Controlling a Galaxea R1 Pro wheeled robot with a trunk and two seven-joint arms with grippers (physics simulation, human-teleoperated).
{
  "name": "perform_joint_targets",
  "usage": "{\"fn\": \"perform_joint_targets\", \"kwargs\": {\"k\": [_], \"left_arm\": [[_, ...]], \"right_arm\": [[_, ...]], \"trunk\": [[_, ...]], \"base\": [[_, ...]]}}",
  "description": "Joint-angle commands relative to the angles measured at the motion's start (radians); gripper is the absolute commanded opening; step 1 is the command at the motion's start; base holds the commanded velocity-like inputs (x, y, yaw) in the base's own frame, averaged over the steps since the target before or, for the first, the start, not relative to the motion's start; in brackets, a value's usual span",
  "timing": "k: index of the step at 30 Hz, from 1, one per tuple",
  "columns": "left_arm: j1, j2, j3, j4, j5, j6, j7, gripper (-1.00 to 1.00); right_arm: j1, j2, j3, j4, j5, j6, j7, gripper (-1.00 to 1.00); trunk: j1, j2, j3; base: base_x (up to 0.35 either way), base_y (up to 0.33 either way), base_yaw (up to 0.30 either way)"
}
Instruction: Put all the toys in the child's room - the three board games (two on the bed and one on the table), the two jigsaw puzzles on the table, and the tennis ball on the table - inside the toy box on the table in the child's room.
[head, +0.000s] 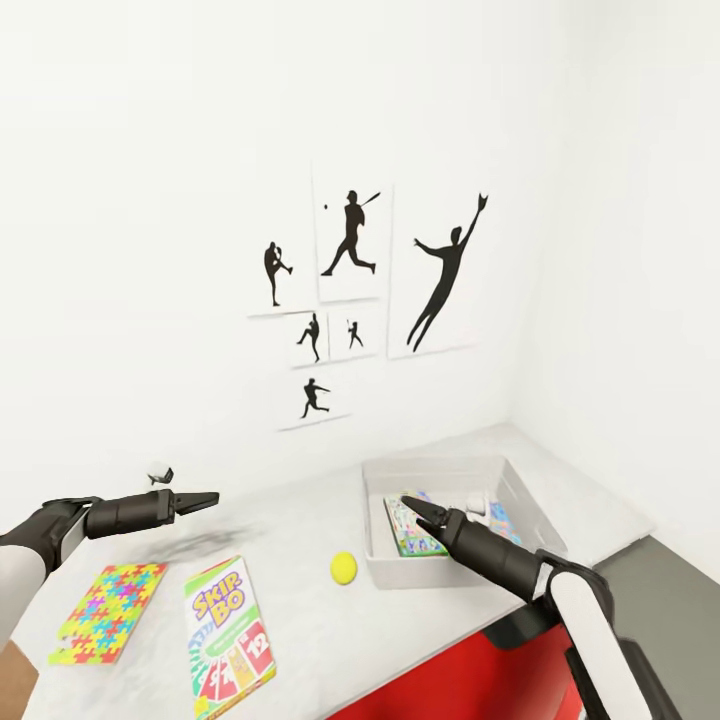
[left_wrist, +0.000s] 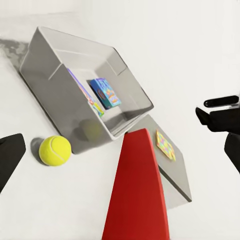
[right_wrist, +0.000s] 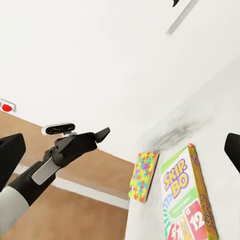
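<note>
Over the table (head: 300, 520), the right gripper (head: 420, 512) hangs just above the toy box (head: 440, 572), fingers look wide open w/ nothing in them. Left gripper (head: 200, 499) hovers at about 9 o'clock over bare tabletop, fingers also wide open, empty afaict.

Where stuff is: toy box sits at 3 o'clock near the table edge, already has a couple of flat colourful boxes (head: 412, 530) leaning inside. Tennis ball (head: 344, 567) is just beside the box's front left corner, not touching from what I can see. Skip-Bo box (head: 229, 635) lies flat at 6 o'clock, jigsaw puzzle (head: 108, 610) at 7 o'clock beside it, close but apart.

What could go wrong imo: ball is round and fuzzy, so a sloppy pinch could squirt it off and it rolls to the table edge, red thing below. Flat card boxes are thin w/ no lip, hard to get fingers under on a smooth table, prob need sliding to the edge. Toy box is grey plastic w/ slick sloped walls; stuff already leaning inside could block a flat box dropping in.
</note>
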Motion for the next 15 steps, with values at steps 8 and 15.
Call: {"fn": "perform_joint_targets", "kwargs": {"k": [8,15], "left_arm": [[0.0,0.0,0.002,0.0,-0.003,0.01,-0.004,1.0],[0.0,0.001,0.002,0.0,-0.003,0.01,-0.004,1.0]], "right_arm": [[0.048,-0.009,0.013,0.006,0.027,-0.056,0.076,1.0],[0.052,-0.012,0.013,0.008,0.068,-0.082,0.084,1.0]], "trunk": [[0.0,-0.001,0.002],[0.0,-0.001,0.002]], "base": [[0.0,0.0,0.015],[0.0,0.0,0.001]]}}
